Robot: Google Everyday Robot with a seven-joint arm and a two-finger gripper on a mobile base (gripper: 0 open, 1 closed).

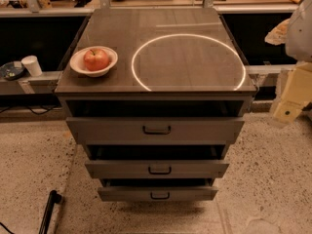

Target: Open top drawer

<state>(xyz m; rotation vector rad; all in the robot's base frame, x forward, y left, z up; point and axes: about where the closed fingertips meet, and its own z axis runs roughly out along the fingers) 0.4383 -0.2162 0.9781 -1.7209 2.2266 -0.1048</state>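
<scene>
Saw gripper (291, 100) at far right edge, beside front right corner of cabinet (161, 28), apart from it; could not tell whether spread or pressed together. Found top drawer (107, 129) just under the cabinet top, pulled partly out, handle (156, 129) untouched. Noted apple (96, 59) in bowl (78, 68) on top, left.

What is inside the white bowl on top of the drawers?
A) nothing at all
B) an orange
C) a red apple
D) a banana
C: a red apple sits in the white bowl on the left of the cabinet top. The end effector is off to the cabinet's right, away from the top drawer.
</scene>
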